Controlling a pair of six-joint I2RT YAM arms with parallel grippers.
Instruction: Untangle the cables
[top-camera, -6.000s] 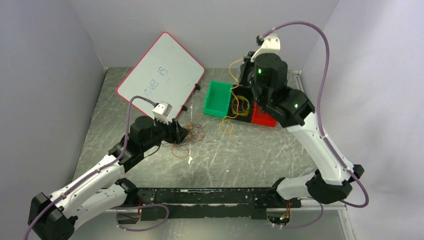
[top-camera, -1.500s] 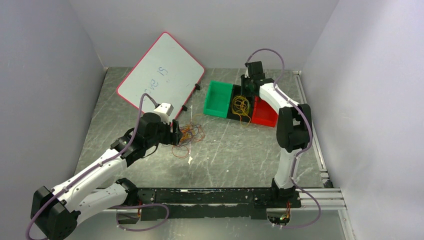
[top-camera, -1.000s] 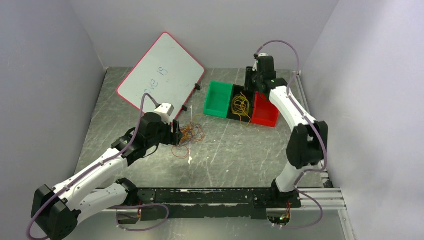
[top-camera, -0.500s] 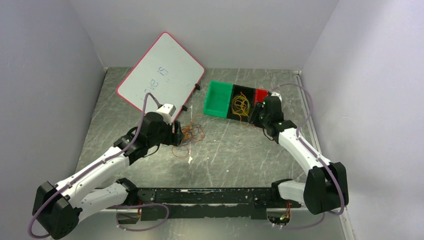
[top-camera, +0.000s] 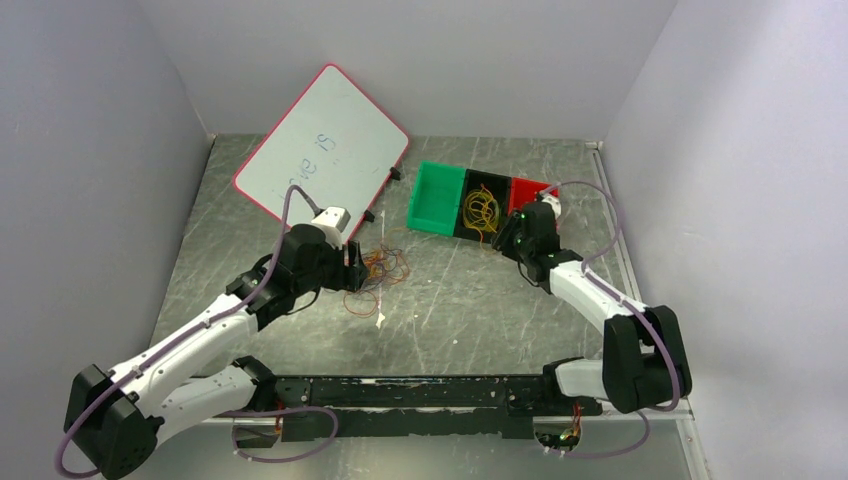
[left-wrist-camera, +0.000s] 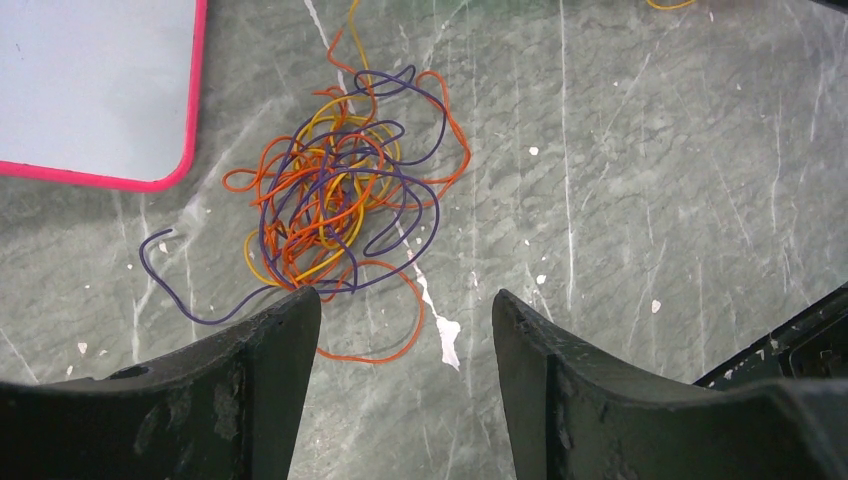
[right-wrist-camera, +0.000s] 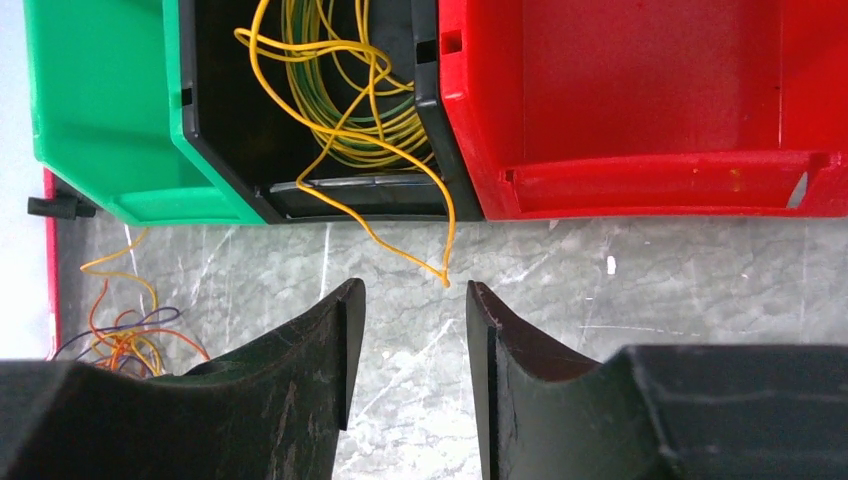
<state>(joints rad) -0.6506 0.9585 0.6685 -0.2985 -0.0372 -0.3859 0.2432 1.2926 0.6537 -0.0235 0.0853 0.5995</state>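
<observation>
**A:** Status, left to right?

**B:** Back left you have the whiteboard (top-camera: 322, 140), pink rim, on the table (top-camera: 480, 310). Your left gripper (left-wrist-camera: 405, 310) sits just in front of its near corner. The jaws are spread wide and grip nothing. Between the fingers there's only table and one orange loop lying flat.

**A:** Where's the tangle?

**B:** The cables (left-wrist-camera: 335, 195) lie on the table right ahead of your left gripper's tips. Orange, yellow and purple strands are knotted into one clump just beside the whiteboard corner. One purple tail trails out to the left. From the wrist view I can't tell whether your left fingertip (left-wrist-camera: 298, 300) touches the clump's edge or just sits next to it.

**A:** And the right half?

**B:** Three bins stand in a row, side by side: green bin (top-camera: 432, 195), black bin (top-camera: 497, 190), red bin (top-camera: 525, 190). The black bin holds a yellow bunch (right-wrist-camera: 350, 90) with some greenish strands mixed in. One yellow strand spills over its front wall and ends on the table.

**A:** Right gripper?

**B:** Your right gripper (right-wrist-camera: 410, 300) is low in front of the black and red bins, pointing at them. The jaws are partly apart and pinch nothing. The end of the spilled strand lies just ahead of the gap, not between the fingers.
</observation>
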